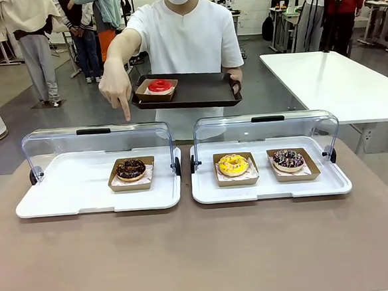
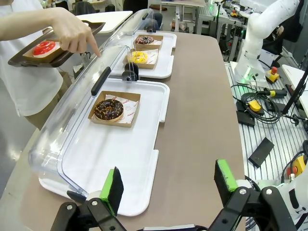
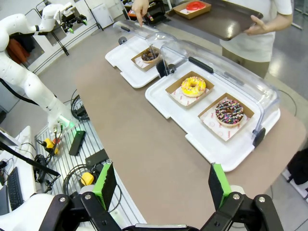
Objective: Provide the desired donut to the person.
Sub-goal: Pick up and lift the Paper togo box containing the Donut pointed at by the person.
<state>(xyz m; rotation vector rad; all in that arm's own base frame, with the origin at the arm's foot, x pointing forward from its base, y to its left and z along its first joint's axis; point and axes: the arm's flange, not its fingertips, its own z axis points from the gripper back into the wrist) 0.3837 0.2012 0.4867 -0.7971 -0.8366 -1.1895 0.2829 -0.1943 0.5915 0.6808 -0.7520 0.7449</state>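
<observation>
1. Front view: faces the person head-on, dark serving tray held at the waist with a red donut in a cardboard tray on it. Pointing hand stretched forward, index finger straight down, tip just over the raised clear lid of the left white case; cannot tell whether touching.
2. Left wrist view: adds the left gripper, green pads spread wide with nothing between them, hanging over the near end of the left case and the brown table.
3. Right wrist view: adds the right gripper, likewise wide and empty, above the table's near edge. Looks down into the right white case, with a yellow donut and a sprinkled donut side by side, each in its own cardboard tray.
4. Chocolate donut: alone in the left case, toward its right end, below the pointing finger. Well apart from the left gripper, ahead of its left-hand pad; farther still from the right gripper, beyond the right case.
5. Lies flat in its cardboard tray on paper, hole up; round, so no long axis and no heading.
</observation>
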